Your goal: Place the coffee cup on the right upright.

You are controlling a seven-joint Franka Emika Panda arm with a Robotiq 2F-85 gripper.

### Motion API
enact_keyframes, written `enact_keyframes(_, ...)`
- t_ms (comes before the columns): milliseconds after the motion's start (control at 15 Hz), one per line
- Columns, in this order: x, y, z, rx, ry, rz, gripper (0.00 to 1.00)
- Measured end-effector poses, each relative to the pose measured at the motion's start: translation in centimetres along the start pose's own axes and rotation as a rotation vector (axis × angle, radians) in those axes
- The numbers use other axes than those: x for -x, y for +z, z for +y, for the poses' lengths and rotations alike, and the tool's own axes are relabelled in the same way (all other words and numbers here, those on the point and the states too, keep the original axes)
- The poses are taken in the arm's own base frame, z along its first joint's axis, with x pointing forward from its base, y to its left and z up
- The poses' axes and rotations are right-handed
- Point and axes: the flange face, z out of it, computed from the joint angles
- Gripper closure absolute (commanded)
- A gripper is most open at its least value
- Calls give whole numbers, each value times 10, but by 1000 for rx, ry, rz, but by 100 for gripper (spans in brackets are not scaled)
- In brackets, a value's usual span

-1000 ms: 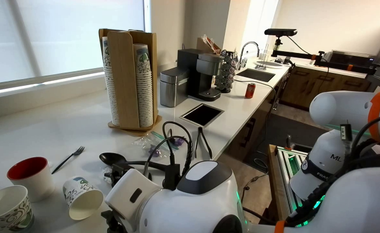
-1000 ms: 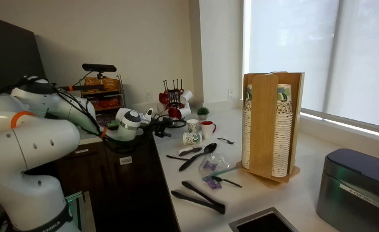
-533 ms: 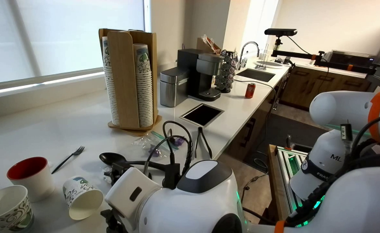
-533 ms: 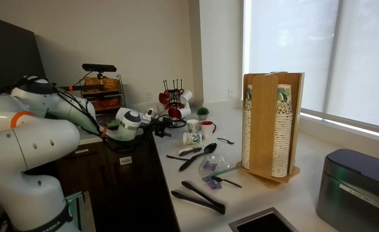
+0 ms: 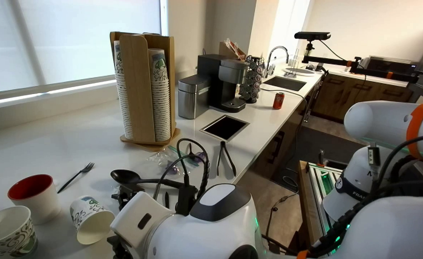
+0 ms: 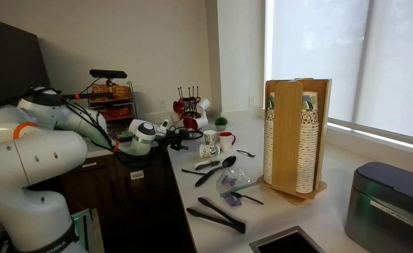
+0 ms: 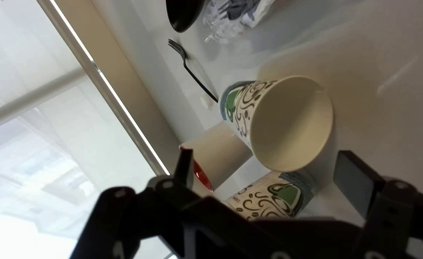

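Gripper (image 7: 269, 171) shifted slightly toward coffee cup (image 7: 287, 124), fingers (image 7: 355, 183) apart, cup lying sideways

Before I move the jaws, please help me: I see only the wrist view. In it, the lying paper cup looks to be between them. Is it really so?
Observer: No. In an exterior view, a strip of counter shows between the jaws and the lying cup.
Operator: Thank you. The other paper cup is partly covered in my picture. Is it also lying?
Observer: No, in both exterior views it stands with its mouth up.
Operator: And the mug: does something stick out on the side which I cannot see?
Observer: Yes, an exterior view shows a red handle, on the side away from the lying cup.
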Motion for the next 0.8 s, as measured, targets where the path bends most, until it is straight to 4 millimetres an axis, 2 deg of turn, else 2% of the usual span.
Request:
enact_keyframes(667,-5,48,-17,57,7,28,0)
enact_keyframes(733,-5,52,-17,65,6,29,5)
enact_keyframes(800,-5,56,-15,75,8,31,16)
